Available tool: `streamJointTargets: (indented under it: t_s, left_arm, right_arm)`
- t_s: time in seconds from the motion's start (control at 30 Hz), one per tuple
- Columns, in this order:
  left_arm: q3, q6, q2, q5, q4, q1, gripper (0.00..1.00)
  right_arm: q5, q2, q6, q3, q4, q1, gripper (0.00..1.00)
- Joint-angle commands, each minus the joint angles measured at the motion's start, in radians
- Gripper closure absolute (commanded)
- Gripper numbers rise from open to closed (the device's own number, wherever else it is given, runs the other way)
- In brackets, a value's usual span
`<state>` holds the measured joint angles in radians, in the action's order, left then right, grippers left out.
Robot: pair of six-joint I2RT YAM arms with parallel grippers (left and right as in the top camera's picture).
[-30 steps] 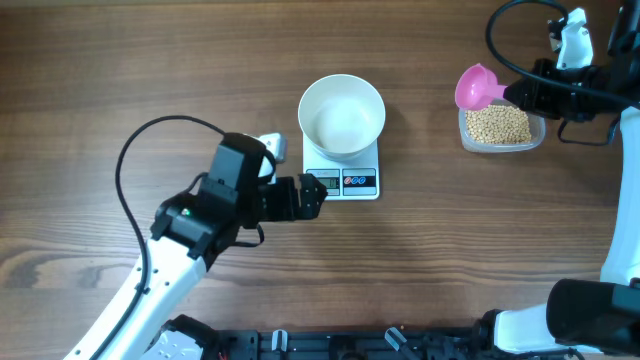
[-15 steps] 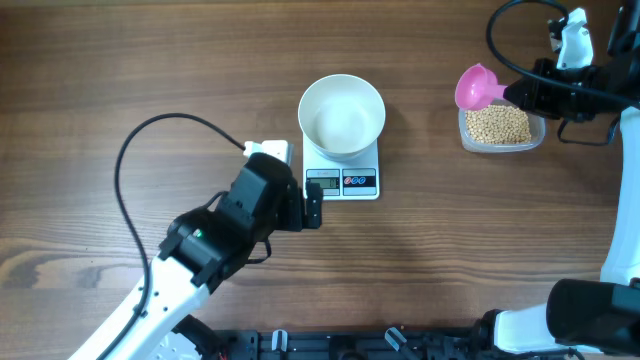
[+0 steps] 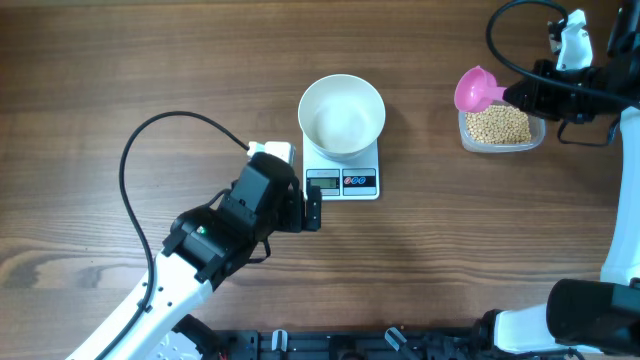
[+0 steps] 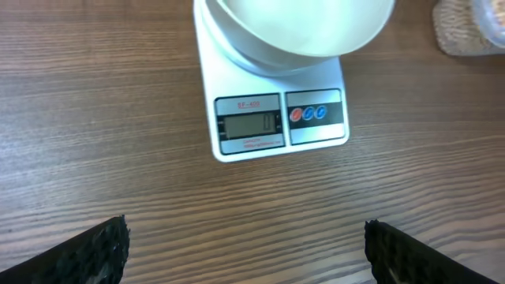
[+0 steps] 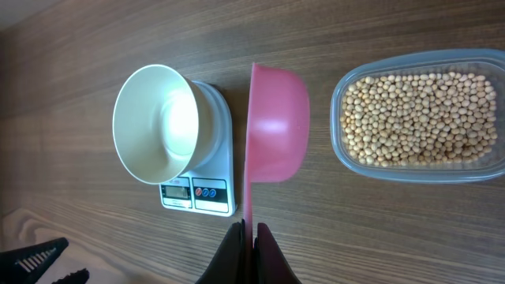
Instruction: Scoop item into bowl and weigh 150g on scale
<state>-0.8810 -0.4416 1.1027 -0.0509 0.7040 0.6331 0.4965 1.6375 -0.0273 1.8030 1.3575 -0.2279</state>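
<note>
The white bowl (image 3: pixel 342 115) stands empty on the small white scale (image 3: pixel 342 182) at mid-table. Tan beans (image 3: pixel 498 124) fill a clear tub at the right. My right gripper (image 3: pixel 512 95) is shut on the handle of a pink scoop (image 3: pixel 474 88), which hovers over the tub's left end with no beans showing in it. The right wrist view shows the scoop (image 5: pixel 276 134) between the bowl (image 5: pixel 154 122) and the beans (image 5: pixel 418 118). My left gripper (image 3: pixel 313 208) is open just in front of the scale's left corner, holding nothing; its fingertips (image 4: pixel 102 248) frame bare wood below the scale (image 4: pixel 276 118).
The clear plastic tub (image 3: pixel 464 132) sits at the table's right, under the right gripper. A black cable (image 3: pixel 135 180) loops over the wood left of my left arm. A small white part of my left arm shows by the scale's left side.
My left gripper has turned but hardly shifted, its fingers still just off the scale's front-left corner. The right arm, scoop, bowl and scale have not moved.
</note>
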Motion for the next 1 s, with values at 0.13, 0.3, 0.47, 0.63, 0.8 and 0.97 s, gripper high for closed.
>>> streamJointTargets:
  t_s: [0.13,0.3,0.47,0.63,0.8,0.97]
  left_arm:
    - [-0.005,-0.002,0.006,0.043,-0.034,0.005,0.0]
    - [-0.005,-0.018,0.006,0.055,-0.042,0.005,0.0]
    - [-0.005,-0.018,0.006,0.055,-0.041,0.005,0.0]
    - [-0.005,-0.018,0.006,0.054,-0.041,0.005,0.0]
    - [-0.005,-0.018,0.006,0.054,-0.041,0.005,0.0]
    - [-0.005,-0.018,0.006,0.055,-0.041,0.005,0.0]
  right_arm:
    - [0.001,0.01,0.004,0.001,0.001,0.002,0.96]
    - [0.001,0.01,0.001,0.001,0.0,0.002,0.96]
    - [0.001,0.01,0.002,0.001,-0.002,0.002,0.96]
    - [0.001,0.01,0.002,0.001,-0.004,0.002,0.96]
    - [0.001,0.01,0.002,0.001,-0.014,0.002,0.96]
    - [0.001,0.01,0.002,0.001,-0.01,0.002,0.96]
